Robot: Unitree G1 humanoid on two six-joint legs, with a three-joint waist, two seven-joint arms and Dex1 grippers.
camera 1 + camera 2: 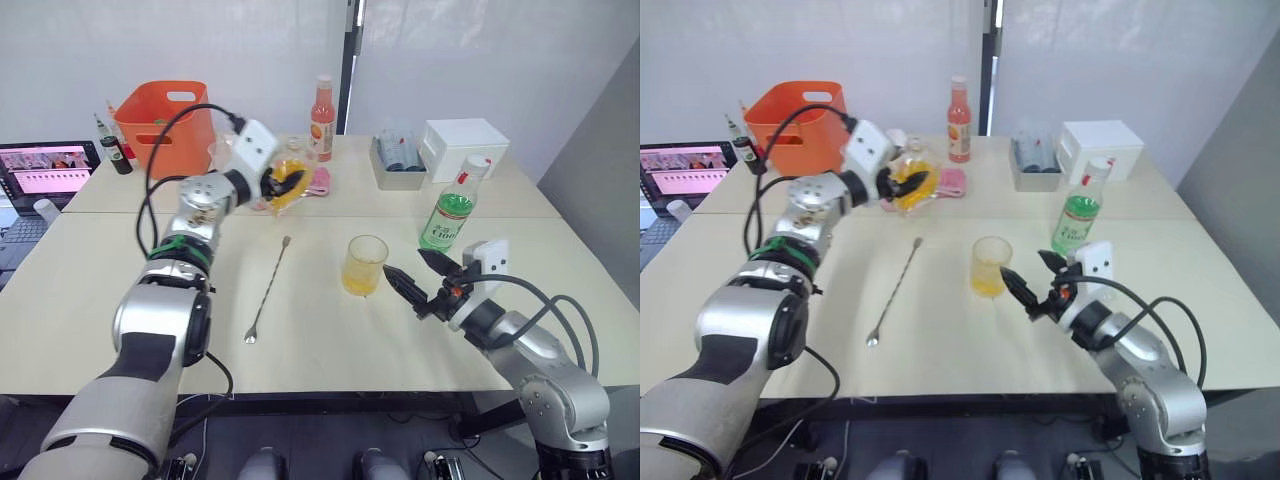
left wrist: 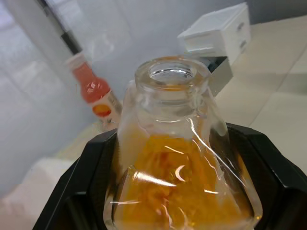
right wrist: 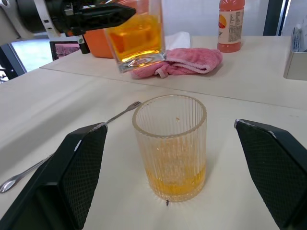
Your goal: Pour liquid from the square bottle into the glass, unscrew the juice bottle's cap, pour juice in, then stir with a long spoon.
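Glass [image 1: 364,264], a clear ribbed cylindrical tumbler, is taken as landmark; it stands upright on the pale bench [image 1: 320,330] with a shallow layer of yellow-orange liquid [image 3: 176,181] at its bottom. Right gripper [image 1: 414,280] is seen just beside the glass on its right, black fingers [image 3: 76,175] spread wide to either side of it and not touching it. Left gripper [image 1: 284,184] is held above the bench behind and to the left of the glass, its fingers [image 2: 81,177] closed on the squat clear square bottle [image 1: 288,180], which is lifted clear of the bench and tilted; yellow-orange fluid is visible inside it, and its mouth is open. The thin silver long spoon [image 1: 268,290] lies flat on the bench to the left of the glass, bowl end nearer the robot. The slim green juice bottle [image 1: 452,208] with green-and-white label stands upright behind and to the right of the glass, its white cap [image 1: 476,164] in place. A pink cloth [image 3: 182,61] lies on the bench behind the glass. A tall orange-red bottle [image 1: 322,118] stands further behind, and an orange plastic bin [image 1: 164,124] is noted far to the left rear.
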